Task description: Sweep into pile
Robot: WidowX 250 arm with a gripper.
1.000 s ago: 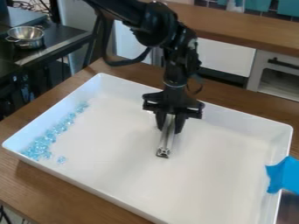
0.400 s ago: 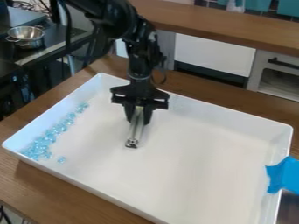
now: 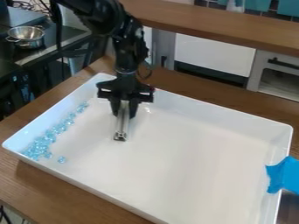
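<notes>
Clearly, beads (image 3: 42,145) left of jaws

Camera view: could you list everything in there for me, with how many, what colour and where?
Tray: one, white, on the table
Beads: many, pale blue, mostly along the tray's left side
Metal bar: one, silver, between the jaws
Tape: one piece, blue, tray's right edge
Table: one, brown, under the tray
Metal bowl: one, silver, upper left
Cables: several, dark, top left
Counter: one, brown, top
Cabinet front: one, white, below the counter
Robot arm: one, black, from the top
Jaws: one pair, black, over the tray
</notes>
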